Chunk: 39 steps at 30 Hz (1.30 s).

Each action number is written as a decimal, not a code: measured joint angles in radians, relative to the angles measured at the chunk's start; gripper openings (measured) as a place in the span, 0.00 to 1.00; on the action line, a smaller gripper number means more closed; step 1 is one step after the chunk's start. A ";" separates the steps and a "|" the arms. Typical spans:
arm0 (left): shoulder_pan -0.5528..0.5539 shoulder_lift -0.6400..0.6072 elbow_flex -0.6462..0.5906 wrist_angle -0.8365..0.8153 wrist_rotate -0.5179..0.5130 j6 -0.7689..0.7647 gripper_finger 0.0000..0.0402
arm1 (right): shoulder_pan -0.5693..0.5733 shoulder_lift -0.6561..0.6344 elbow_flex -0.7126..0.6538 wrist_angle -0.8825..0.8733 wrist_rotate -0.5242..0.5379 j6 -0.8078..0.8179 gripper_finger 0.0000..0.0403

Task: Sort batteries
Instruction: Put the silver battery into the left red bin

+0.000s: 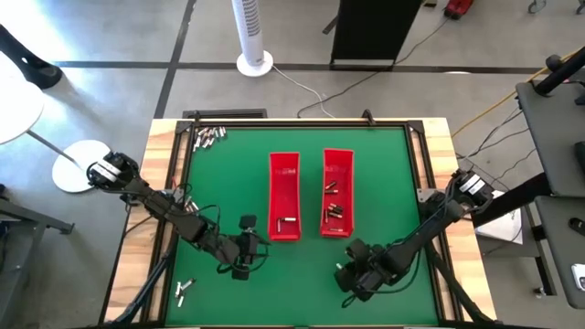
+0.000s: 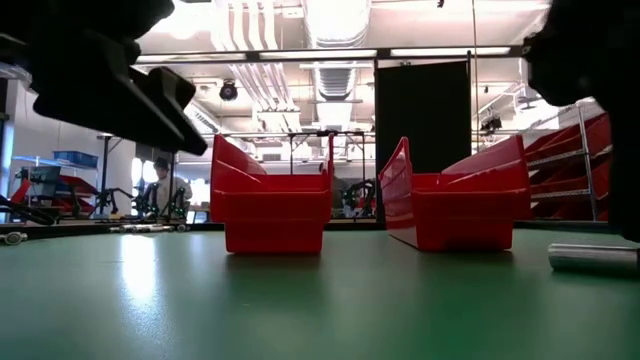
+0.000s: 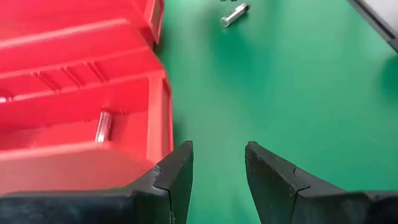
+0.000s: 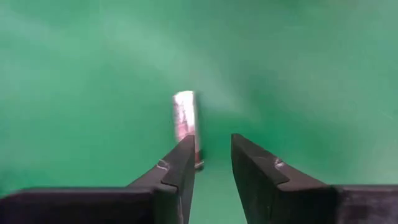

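Batteries (image 1: 332, 213) lie in two red trays (image 1: 284, 174); one lies beside the right fingers (image 4: 186, 162).

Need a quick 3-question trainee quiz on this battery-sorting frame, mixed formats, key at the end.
1. True or false: the left gripper holds a battery.
2. Which red tray holds more batteries: A) the left tray B) the right tray?
3. Fill in: in the right wrist view, the battery near the right gripper lies on the green ____.

Key:
1. False; its fingers are apart with only mat between them.
2. B; several lie there, two in the left tray.
3. mat; the battery is beside one finger, not between them.
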<state>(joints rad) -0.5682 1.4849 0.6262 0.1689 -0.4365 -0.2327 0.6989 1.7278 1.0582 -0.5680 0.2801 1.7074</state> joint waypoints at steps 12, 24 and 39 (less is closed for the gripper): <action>-0.126 0.060 0.000 0.048 0.129 -0.036 0.32 | 0.036 0.029 0.118 0.063 0.005 -0.569 0.40; -0.140 0.295 0.167 0.008 0.257 -0.096 0.32 | 0.040 0.255 0.281 0.174 -0.208 -0.737 0.29; -0.297 0.259 0.185 -0.136 0.121 -0.317 0.33 | -0.082 0.390 0.448 0.180 -0.164 -1.092 0.18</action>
<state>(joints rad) -0.8650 1.7438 0.8111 0.0331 -0.3152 -0.5498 0.6167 2.1174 1.5058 -0.3876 0.1159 0.6155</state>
